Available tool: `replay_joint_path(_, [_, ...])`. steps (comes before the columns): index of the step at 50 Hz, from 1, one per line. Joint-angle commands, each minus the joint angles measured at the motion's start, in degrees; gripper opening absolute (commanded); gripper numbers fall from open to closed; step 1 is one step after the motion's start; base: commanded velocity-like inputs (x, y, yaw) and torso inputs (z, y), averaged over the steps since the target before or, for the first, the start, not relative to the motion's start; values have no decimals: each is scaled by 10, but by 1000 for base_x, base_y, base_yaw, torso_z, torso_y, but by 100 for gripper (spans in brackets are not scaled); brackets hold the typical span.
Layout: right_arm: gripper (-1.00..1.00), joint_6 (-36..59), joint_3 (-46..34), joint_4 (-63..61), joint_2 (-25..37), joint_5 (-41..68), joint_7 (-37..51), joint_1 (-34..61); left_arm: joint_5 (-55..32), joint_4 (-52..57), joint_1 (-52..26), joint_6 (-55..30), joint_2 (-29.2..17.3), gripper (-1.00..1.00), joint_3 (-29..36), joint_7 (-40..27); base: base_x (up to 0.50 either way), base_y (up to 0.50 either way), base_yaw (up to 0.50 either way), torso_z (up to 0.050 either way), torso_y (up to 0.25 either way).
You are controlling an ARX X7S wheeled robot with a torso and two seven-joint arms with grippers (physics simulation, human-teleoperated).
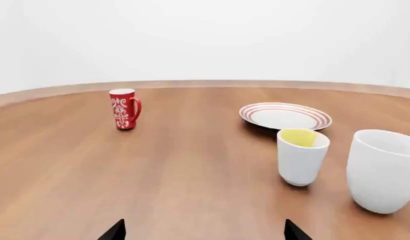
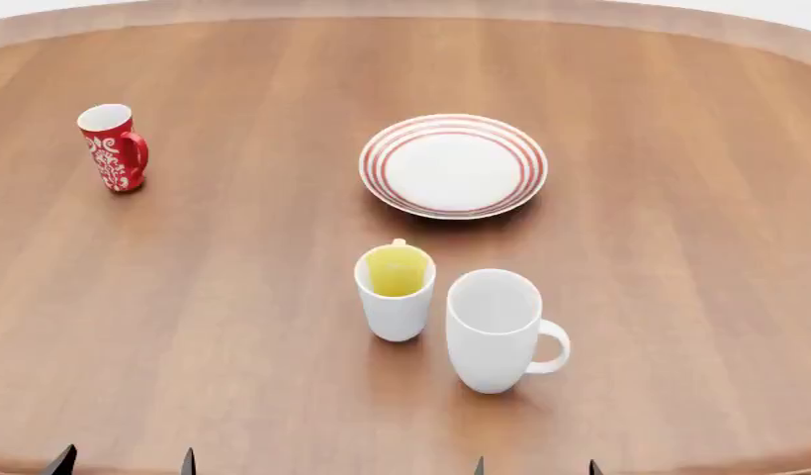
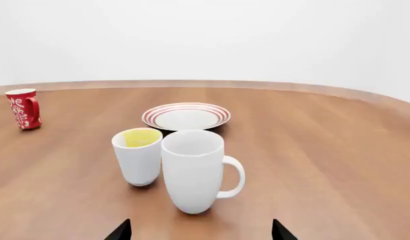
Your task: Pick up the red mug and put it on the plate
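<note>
Both grippers are seen only as dark fingertip points at the near table edge: left gripper (image 2: 122,461) and right gripper (image 2: 534,466), tips spread apart, nothing held between them. Red mug (image 2: 113,146) is stood upright toward the far left part of the table (image 2: 221,297), long axis vertical, mouth up, handle turned toward the plate side. White floral pattern is shown on it; no readable writing or brand is seen. Plate (image 2: 453,164) is laid flat toward the far middle, well apart from the red mug. White mug with yellow inside (image 2: 395,292) and larger white mug (image 2: 495,331) are stood just beside each other nearer the front edge. Tabletop is brown wood grain with a curved far edge; plain white wall (image 1: 205,40) is seen behind.
</note>
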Motion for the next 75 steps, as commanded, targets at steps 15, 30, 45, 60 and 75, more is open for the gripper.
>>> replay_joint_path(15, [100,31,-29,-30,31,37,40,-2,-28,11,-4,-12,-32,100,35,-35,0,0,0,0,0])
replay_joint_path(30, [100,329,-24,-271,73,113,39,102,-65,192,-101,-241,-62,100,48,-35,0,0,0,0,0])
replay_joint_path(45, [100,407,-3,-314,88,141,56,163,-73,220,-147,-283,-72,100,54,-46,0,0,0,0,0])
replay_joint_path(60, [100,409,-15,-311,94,140,65,166,-78,208,-152,-275,-78,100,59,-54,0,0,0,0,0])
replay_joint_path(75, [100,405,20,-281,93,127,110,194,-83,202,-153,-270,-84,100,64,-61,0,0,0,0,0])
